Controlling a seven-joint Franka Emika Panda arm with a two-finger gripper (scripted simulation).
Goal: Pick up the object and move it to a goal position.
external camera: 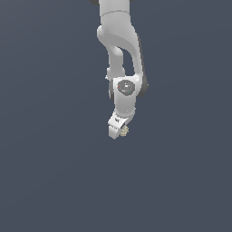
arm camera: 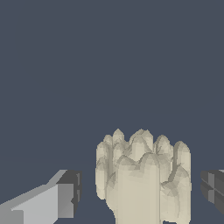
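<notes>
Reading across the wrist view, one dark finger pad [arm camera: 70, 192] stands off to the side of the object [arm camera: 142, 179] with dark slate background [arm camera: 109, 65] showing between them, the knobbly cream clump sits in the middle, and the other pad [arm camera: 213, 189] is just beside its far flank, again with a sliver of gap. So the hand [arm camera: 142, 197] is released, straddling the clump but gripping nothing. In the exterior view the hand [external camera: 117, 131] is tilted, with the object [external camera: 123, 131] peeking out at the exterior view's right of the fingertips. The likely trouble is an uneven close: the nearer pad would meet the clump first and shove it sideways, and its lumpy surface gives poor contact, so it may twist or squirt free. Whether the pads reach low enough around it cannot be told.
</notes>
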